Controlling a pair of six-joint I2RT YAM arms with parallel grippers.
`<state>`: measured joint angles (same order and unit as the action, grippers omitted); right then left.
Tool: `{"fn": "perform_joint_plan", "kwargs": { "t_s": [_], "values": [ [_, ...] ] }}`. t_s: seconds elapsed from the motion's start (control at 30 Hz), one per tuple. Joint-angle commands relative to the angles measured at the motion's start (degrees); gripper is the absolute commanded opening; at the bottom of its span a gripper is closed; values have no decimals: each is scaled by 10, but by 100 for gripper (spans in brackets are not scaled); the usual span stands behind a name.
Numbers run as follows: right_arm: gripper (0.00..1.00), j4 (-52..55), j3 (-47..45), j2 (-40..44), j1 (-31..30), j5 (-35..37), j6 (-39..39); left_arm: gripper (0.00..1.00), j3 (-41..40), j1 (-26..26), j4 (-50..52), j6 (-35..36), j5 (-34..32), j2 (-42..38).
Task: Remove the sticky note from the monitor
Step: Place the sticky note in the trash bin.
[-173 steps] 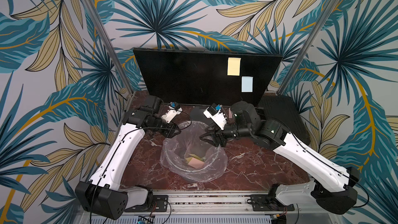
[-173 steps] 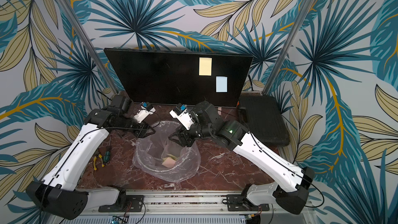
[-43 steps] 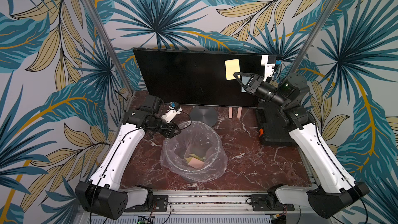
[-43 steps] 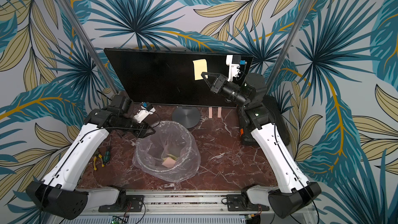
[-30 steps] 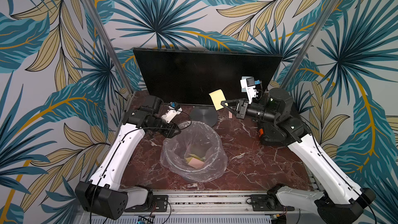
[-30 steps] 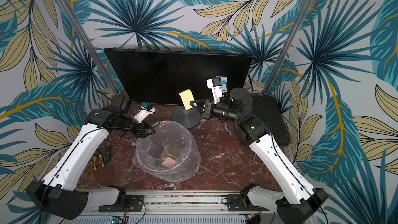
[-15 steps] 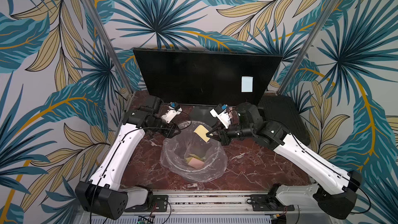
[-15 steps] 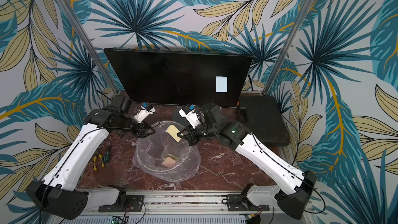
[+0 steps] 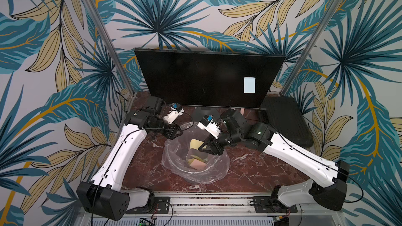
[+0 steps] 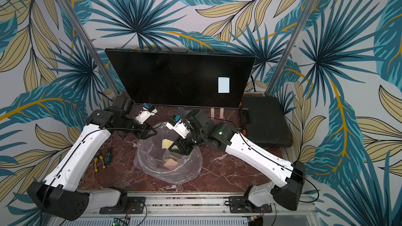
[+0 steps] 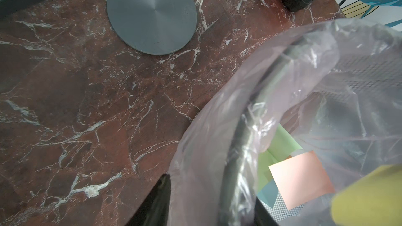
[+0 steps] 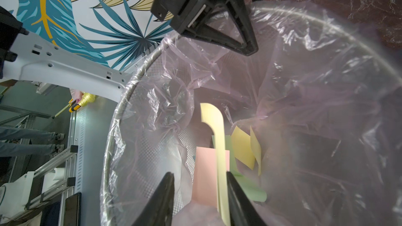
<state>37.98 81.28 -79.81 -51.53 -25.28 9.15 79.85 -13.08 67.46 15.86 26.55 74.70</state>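
One marble table [image 9: 250, 170], leafy walls [image 9: 163, 7], left hand [image 9: 178, 131] still at bin's rim, right hand [image 12: 199, 176] released

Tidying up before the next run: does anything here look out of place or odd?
The right end effector is open over the bin, yet the yellow sticky note seems to cling to one finger instead of dropping. Pliers and a screwdriver lie loose on the tabletop by the left arm.

A red-brown marble table [image 9: 250, 170] carries a bag-lined wire bin [image 9: 219, 168] in the middle, the round grey monitor base [image 11: 152, 16] just behind it, a black ribbed case [image 9: 285, 120] at the back right, and pliers [image 10: 98, 162] beside a screwdriver [image 10: 107, 157] near the left edge
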Motion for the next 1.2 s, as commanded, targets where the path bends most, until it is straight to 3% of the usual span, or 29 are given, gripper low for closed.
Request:
{"fn": "perform_joint_plan", "kwargs": {
  "t_s": [0.0, 0.33, 0.57, 0.83, 1.17],
  "values": [
    [43, -22, 2, 18, -2, 14, -2, 49, -6, -2, -4, 2, 1, 3],
    [67, -40, -6, -18, -10, -77, -4, 49, -6, -2, -4, 2, 0, 2],
    [75, 3, 0, -28, -18, 26, -34, 49, -4, -1, -5, 2, 0, 3],
    [87, -78, -50, 14, -19, -36, -39, 49, -5, -2, -5, 2, -1, 2],
    [92, -49, -22, -14, -54, 4, -86, 49, -5, -2, -4, 1, -1, 3]
  ]
}}
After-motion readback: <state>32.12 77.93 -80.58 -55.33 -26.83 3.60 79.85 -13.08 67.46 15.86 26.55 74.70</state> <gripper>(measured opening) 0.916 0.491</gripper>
